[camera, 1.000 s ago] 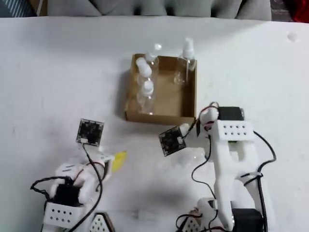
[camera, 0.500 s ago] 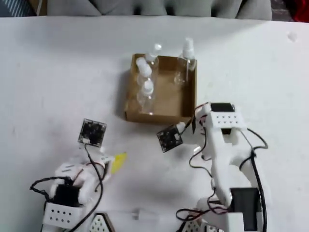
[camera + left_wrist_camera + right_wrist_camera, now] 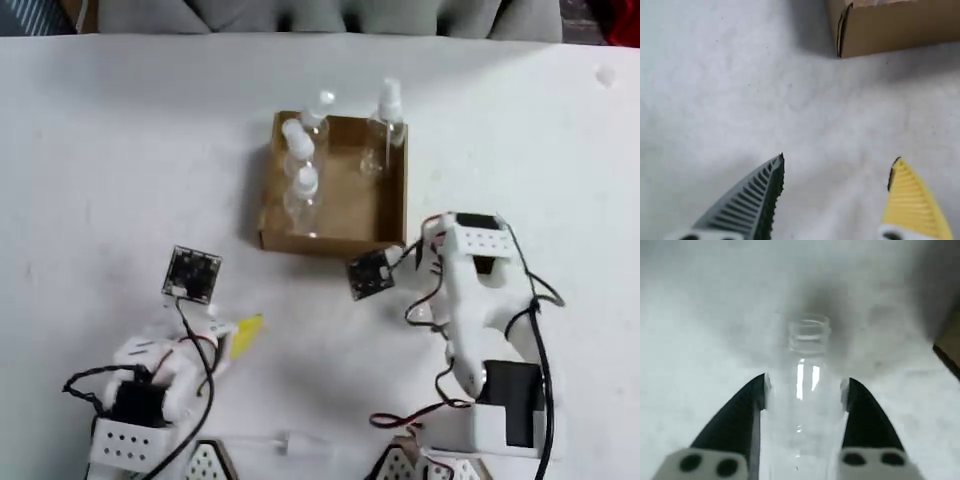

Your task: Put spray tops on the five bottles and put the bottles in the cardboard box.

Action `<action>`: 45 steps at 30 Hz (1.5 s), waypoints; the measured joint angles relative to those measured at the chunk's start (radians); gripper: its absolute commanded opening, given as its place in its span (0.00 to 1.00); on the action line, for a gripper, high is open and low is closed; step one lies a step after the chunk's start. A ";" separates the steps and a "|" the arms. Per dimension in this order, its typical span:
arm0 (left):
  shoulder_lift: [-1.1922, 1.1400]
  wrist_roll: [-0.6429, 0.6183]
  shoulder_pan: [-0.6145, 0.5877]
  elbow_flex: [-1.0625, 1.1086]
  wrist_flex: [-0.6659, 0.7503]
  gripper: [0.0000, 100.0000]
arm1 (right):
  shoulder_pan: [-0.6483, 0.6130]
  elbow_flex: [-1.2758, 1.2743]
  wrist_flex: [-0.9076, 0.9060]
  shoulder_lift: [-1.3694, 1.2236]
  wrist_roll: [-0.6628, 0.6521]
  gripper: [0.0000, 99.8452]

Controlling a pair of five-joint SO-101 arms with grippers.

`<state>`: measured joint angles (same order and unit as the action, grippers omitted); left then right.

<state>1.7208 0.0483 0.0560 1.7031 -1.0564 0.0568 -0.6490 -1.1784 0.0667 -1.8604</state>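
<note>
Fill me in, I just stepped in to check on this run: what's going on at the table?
Two robot arms are capping spray bottles and boxing them. Four bottles with spray tops stand in the cardboard box. The right claw is shut on a clear bottle whose neck is open, with no spray top on it, close to the box's near side. The left claw is open and holds nothing, over the white table short of the box.
</note>
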 measured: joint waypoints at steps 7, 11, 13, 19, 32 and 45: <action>0.000 0.000 0.000 0.000 0.000 0.31 | 0.169 0.000 0.069 0.078 0.103 0.02; 0.000 0.000 0.000 0.000 0.000 0.31 | 0.287 0.000 0.120 0.143 0.313 0.02; 0.000 0.000 0.000 0.000 0.000 0.31 | 0.354 0.000 0.140 0.164 0.430 0.02; 0.000 0.000 0.000 0.000 0.000 0.31 | 0.580 0.000 0.153 0.180 0.793 0.02; 0.000 0.000 0.000 0.000 0.000 0.30 | 0.755 -0.037 0.221 0.180 0.947 0.17; 0.000 0.000 0.000 0.000 0.000 0.31 | 0.666 -0.170 0.385 0.180 0.953 0.25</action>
<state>1.7208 0.0483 0.0560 1.7031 -1.0564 0.7227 -0.8193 -0.7933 0.2463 -0.9076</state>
